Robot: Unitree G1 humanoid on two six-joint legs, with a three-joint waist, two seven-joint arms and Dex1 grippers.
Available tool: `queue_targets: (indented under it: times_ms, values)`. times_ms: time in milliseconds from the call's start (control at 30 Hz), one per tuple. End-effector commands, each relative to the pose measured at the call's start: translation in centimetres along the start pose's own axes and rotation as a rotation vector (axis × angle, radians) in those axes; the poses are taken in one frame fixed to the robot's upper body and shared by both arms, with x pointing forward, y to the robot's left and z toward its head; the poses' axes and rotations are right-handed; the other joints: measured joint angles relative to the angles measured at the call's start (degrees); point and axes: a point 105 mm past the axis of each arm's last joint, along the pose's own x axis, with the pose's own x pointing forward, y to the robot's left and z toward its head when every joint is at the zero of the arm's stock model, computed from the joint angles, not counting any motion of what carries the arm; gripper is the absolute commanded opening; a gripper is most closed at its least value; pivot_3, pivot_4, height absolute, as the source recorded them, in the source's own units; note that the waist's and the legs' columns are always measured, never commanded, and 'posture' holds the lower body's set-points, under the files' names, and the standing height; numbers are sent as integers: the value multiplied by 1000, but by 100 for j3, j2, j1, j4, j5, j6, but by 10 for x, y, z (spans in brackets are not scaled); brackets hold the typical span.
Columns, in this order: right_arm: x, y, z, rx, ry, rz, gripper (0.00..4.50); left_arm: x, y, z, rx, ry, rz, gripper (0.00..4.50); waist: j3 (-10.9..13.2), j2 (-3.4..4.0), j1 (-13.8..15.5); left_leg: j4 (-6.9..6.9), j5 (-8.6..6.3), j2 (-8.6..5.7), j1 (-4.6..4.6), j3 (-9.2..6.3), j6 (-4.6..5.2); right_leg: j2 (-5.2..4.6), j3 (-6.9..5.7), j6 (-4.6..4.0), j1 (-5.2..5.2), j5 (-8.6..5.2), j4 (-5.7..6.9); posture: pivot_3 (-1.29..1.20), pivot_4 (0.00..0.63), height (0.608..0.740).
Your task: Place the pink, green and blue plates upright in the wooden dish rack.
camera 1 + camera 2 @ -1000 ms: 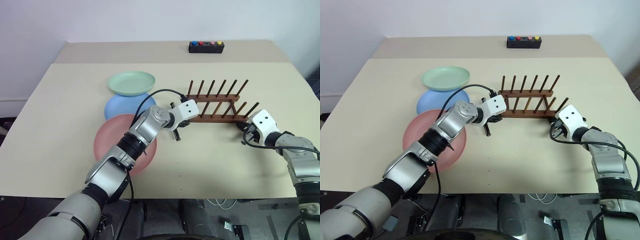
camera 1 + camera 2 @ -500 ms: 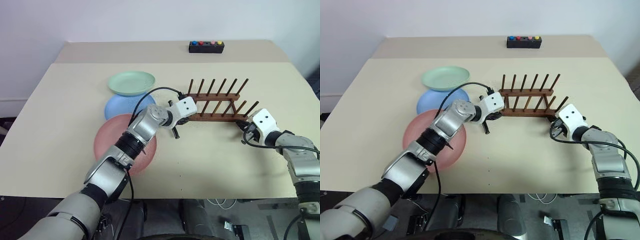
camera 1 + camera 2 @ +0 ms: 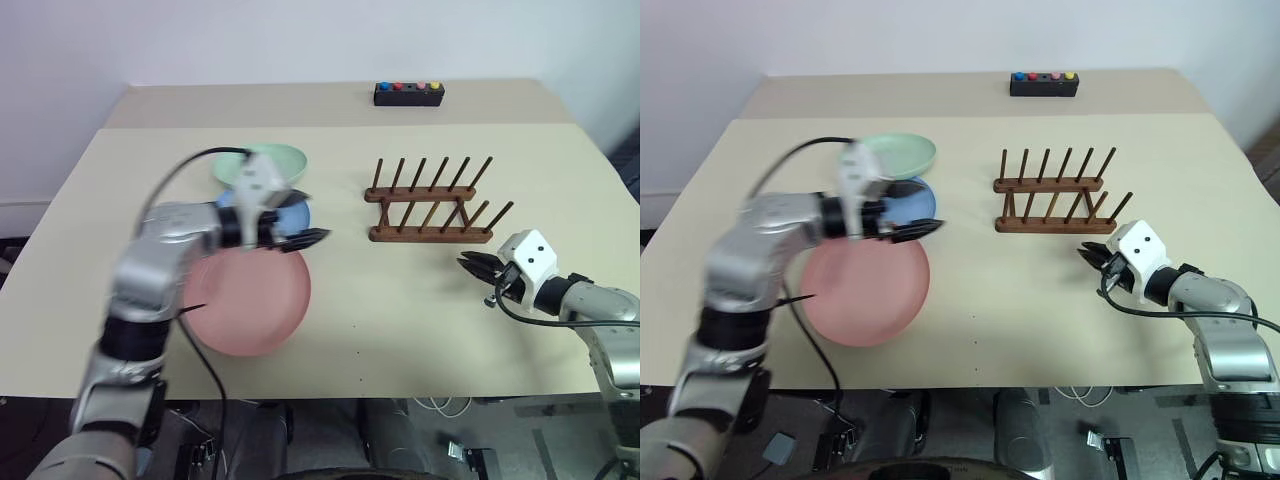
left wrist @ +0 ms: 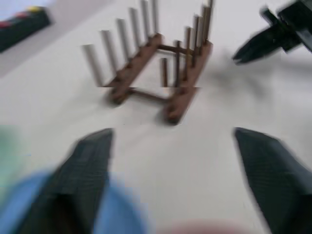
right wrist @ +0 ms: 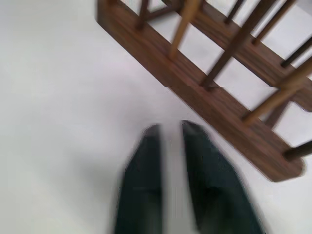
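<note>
The wooden dish rack (image 3: 430, 234) stands bare on the table, right of centre. Left of it three plates lie flat and overlapping: the pink plate (image 3: 250, 300) nearest, the blue plate (image 3: 298, 213) behind it, the green plate (image 3: 290, 160) farthest. My left gripper (image 3: 315, 236) hovers over the blue and pink plates, pointing toward the rack, its fingers (image 4: 92, 156) wide open and holding nothing. My right gripper (image 3: 470, 262) is just off the rack's near right corner, apart from it. Its fingers (image 5: 148, 146) are parted by a narrow gap with nothing between them.
A small black box with coloured buttons (image 3: 408, 93) sits at the far edge of the table, behind the rack. Bare tabletop (image 3: 380, 310) lies between the pink plate and my right gripper.
My left arm has swung from the rack's left end over to the plates and opened its fingers. My right gripper has drawn back from the rack's right end and parted its fingers slightly.
</note>
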Motion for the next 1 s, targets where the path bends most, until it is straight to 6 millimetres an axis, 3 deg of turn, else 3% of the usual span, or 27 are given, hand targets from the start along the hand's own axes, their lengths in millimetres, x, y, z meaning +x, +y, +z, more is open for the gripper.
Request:
queue_targets:
  times_ms: [33, 167, 367, 467, 667, 967, 1000]
  values:
    - [-6, 7, 23, -16, -65, 63, 2197, -29, -1, 19, 14, -72, 48, 4500, 1, -2, 33, 5, 0, -1, -2, -1, 0, -1, -3, 0, 3, 0, -1, 0, 150, 734]
    - [-5, 27, 43, -12, -150, 178, 4040, -77, 21, -20, -64, 69, 271, 4500, 0, 0, 49, 12, 0, -2, 3, 1, 0, -2, -2, 1, 13, 0, -5, 0, 150, 734]
    - [-6, 37, 55, -19, -191, 245, 4040, -117, 25, -57, -163, 182, 410, 4500, 3, -12, 113, 15, 0, 2, 4, 1, 0, 1, -3, -10, 15, -4, -5, 0, 150, 734]
    - [-1, 38, 57, -30, -192, 260, 4040, -128, 15, -82, -243, 239, 434, 4500, 2, -12, 92, 14, 0, 3, 4, 5, 0, -1, -2, -22, 14, -10, -8, 0, 150, 734]
    - [5, 39, 61, -43, -203, 268, 4040, -119, -4, -124, -332, 347, 430, 4500, 1, -15, 111, 12, 0, 4, 4, 4, 0, 0, -3, -24, 12, -9, -7, 0, 150, 734]
    - [5, 41, 62, -47, -204, 270, 4040, -103, -9, -132, -407, 317, 398, 4500, 1, -15, 101, 9, 0, 4, 4, 5, 0, -1, -3, -24, 10, -9, -8, 0, 150, 734]
    - [5, 41, 63, -48, -206, 269, 4096, -102, -10, -133, -407, 320, 395, 4260, 1, -15, 100, 9, 0, 4, 4, 5, 0, -1, -3, -24, 10, -9, -8, 0, 150, 734]
